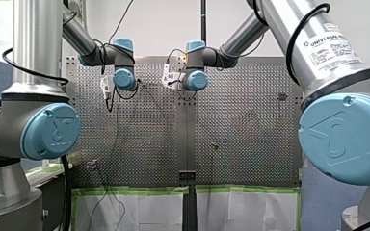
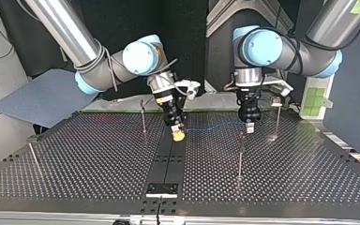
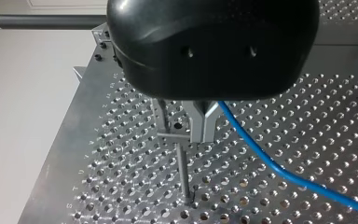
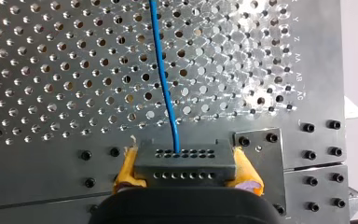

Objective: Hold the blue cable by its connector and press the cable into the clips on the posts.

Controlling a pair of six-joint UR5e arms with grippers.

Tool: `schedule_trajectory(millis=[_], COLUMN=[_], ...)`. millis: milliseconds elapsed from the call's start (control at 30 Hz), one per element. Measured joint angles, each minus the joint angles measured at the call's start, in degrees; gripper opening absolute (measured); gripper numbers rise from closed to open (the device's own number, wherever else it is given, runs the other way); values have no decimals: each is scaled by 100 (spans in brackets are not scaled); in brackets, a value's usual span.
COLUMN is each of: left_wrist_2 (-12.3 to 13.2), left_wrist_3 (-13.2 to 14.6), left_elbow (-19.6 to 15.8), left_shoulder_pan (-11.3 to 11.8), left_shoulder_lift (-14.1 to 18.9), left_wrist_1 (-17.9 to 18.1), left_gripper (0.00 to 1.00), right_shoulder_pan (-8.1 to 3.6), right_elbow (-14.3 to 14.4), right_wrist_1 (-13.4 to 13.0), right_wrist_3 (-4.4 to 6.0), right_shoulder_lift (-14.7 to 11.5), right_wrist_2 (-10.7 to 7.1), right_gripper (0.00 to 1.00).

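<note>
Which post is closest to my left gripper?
The post just right of centre in the top view: its top sits at my left gripper; others stand clear.

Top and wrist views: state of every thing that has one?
right gripper: shut on connector
connector: clamped between yellow pads, cable leaving it
blue cable: strung wavy between both grippers
left gripper: over a post, hold unclear
other posts: upright
</note>
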Motion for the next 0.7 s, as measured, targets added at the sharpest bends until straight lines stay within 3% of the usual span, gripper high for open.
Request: schedule_trajectory(millis=[700], left_wrist_2=[111], left_wrist_3=[-163], left_elbow=[234], left_shoulder_pan=[274], left_shoulder_lift=[-108], left_wrist_1=[-19], left_gripper=[0], right_shoulder_pan=[-4], right_elbow=[-419], right_wrist_1=[195], right_wrist_3=[0], right_shoulder_lift=[157], right_wrist_2=[-29], right_gripper=[0])
